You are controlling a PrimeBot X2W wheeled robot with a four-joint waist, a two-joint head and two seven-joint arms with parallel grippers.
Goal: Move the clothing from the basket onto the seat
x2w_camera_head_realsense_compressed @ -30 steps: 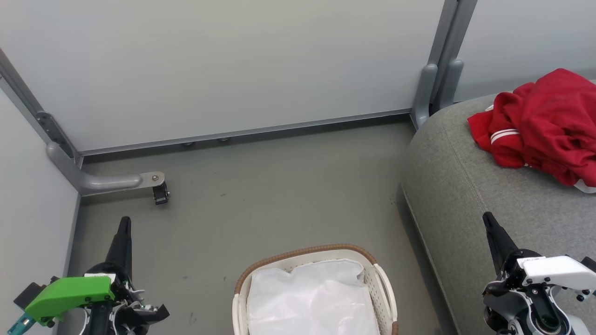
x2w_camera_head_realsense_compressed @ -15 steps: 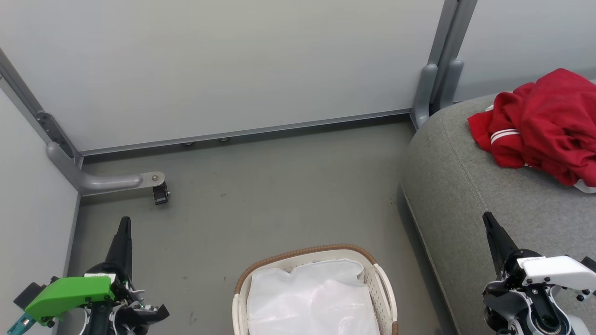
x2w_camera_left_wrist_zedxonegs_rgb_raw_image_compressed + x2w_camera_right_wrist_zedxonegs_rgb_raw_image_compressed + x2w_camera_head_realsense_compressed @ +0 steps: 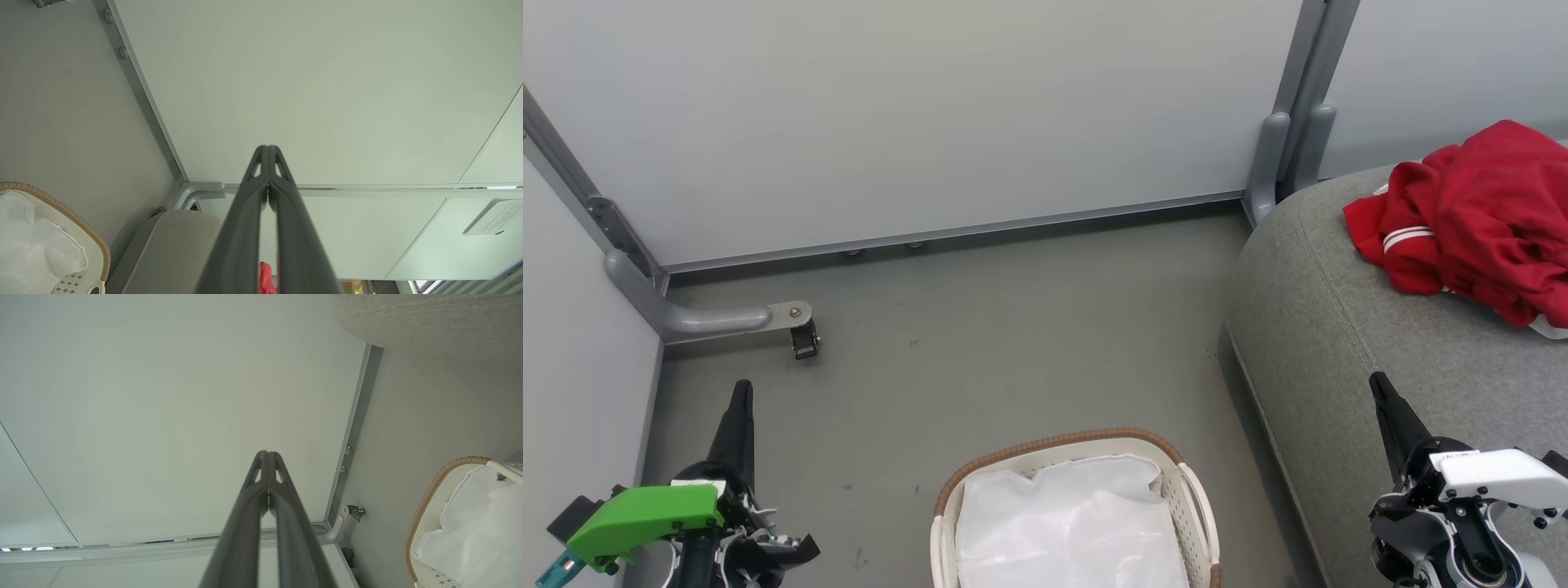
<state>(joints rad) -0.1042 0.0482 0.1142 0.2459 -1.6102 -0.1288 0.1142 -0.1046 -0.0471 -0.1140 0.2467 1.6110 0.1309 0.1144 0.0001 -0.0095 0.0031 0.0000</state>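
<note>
Room: grey floor (image 3: pixel 1013 343) boxed in by pale partition panels (image 3: pixel 931 106) on metal feet. The work sits low, so the head looks down on it.
Clothing: the red heap with white stripe trim (image 3: pixel 1478 212) lies on the far part of the seat, crumpled the way dropped cloth settles, well apart from both arms.
Seat: grey cushion (image 3: pixel 1339 327) on the robot's right, near the basket. The two do not touch.
Basket: it stands (image 3: pixel 1045 445) on the floor between the arms, with its near end cut off by the picture's edge. No red fabric shows in it, just the white liner (image 3: pixel 1070 523) bunched in the bottom.
Left end effector: its fingers (image 3: pixel 741 396) are pressed together on nothing, high over the floor to the left of the basket.
Right end effector: likewise closed and empty (image 3: pixel 1379 385), over the seat's near part.
Why so: both arms look parked clear of basket and garment, which suits a transfer that reads as finished.
</note>
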